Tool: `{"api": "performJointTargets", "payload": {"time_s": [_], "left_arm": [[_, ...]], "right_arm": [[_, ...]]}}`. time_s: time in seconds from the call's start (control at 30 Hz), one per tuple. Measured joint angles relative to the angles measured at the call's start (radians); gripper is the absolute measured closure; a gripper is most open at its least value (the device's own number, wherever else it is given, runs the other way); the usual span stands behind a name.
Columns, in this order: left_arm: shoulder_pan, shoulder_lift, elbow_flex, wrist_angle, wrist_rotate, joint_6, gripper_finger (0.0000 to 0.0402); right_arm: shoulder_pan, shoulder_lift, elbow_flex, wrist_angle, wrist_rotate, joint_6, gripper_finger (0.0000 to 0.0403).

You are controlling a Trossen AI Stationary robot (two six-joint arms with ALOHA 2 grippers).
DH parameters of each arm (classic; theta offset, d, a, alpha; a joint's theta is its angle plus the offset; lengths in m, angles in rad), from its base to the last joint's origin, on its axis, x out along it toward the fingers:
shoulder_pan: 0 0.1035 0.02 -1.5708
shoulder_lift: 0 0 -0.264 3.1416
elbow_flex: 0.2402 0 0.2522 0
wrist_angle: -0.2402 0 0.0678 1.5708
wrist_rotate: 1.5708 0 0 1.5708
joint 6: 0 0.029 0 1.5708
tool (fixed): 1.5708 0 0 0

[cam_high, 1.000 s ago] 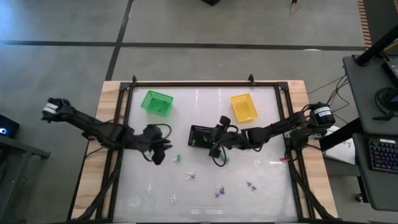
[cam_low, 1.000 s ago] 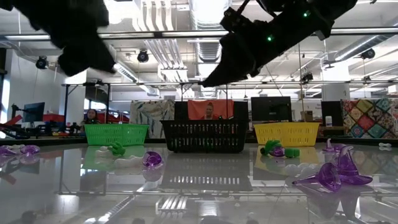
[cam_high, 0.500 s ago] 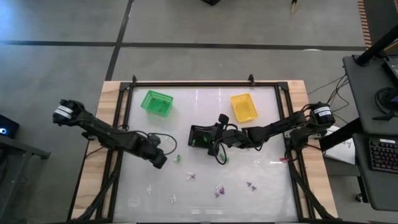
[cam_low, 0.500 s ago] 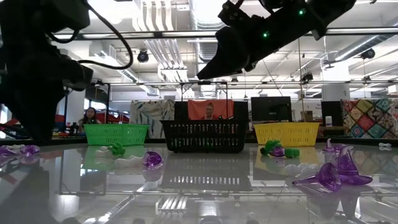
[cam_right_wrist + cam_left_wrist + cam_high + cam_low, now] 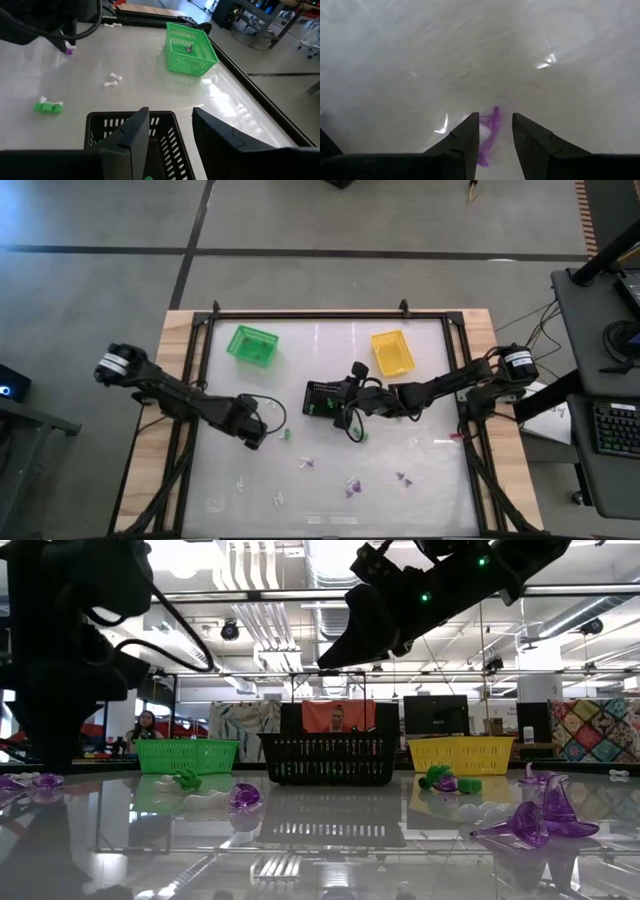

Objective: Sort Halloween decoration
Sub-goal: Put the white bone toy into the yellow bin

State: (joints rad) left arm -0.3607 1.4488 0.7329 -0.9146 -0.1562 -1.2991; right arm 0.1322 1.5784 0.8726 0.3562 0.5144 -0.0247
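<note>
Here, the left gripper sits low on the white table, left of centre in the high view. Its fingers stand apart around a small purple trinket, which lies on the surface between them; whether they press it I cannot tell.

The right gripper hangs over the black basket in the middle of the frame, with its jaws parted and nothing visible between them (its wrist view looks at a slant over the basket's rim). A green basket stands in the upper left of the table and a yellow basket in the upper right.

The remaining trinkets are loose along the lower part of the table: a green piece just right of the left gripper, purple pieces near the lower centre, and white pieces towards the lower left.
</note>
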Motion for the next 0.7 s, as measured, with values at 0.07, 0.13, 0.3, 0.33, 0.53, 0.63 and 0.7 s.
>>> {"api": "performJointTargets", "payload": {"time_s": [0.07,0.13,0.3,0.33,0.53,0.63,0.7], "left_arm": [[0.001,0.009,-0.006,0.000,0.000,0.000,0.0302],[0.001,0.017,-0.011,0.000,-0.001,0.001,0.0305],[0.001,0.024,-0.014,0.002,-0.011,0.008,0.0328],[0.001,0.024,-0.014,0.003,-0.014,0.008,0.0333],[0.001,0.024,-0.013,0.007,-0.018,0.013,0.0372],[0.001,0.023,-0.014,0.008,-0.019,0.013,0.0395],[0.001,0.023,-0.014,0.009,-0.021,0.013,0.0398]], "right_arm": [[0.000,0.000,0.000,-0.001,0.000,0.007,0.0259],[0.000,0.000,0.000,-0.001,-0.001,0.013,0.0259],[0.000,0.000,0.000,-0.001,-0.002,0.015,0.0265],[0.000,0.000,0.000,-0.001,-0.002,0.015,0.0266],[0.000,0.000,0.000,-0.001,-0.002,0.016,0.0262],[0.000,0.000,0.000,-0.001,-0.002,0.015,0.0262],[0.000,0.000,0.000,-0.001,-0.002,0.015,0.0264]]}}
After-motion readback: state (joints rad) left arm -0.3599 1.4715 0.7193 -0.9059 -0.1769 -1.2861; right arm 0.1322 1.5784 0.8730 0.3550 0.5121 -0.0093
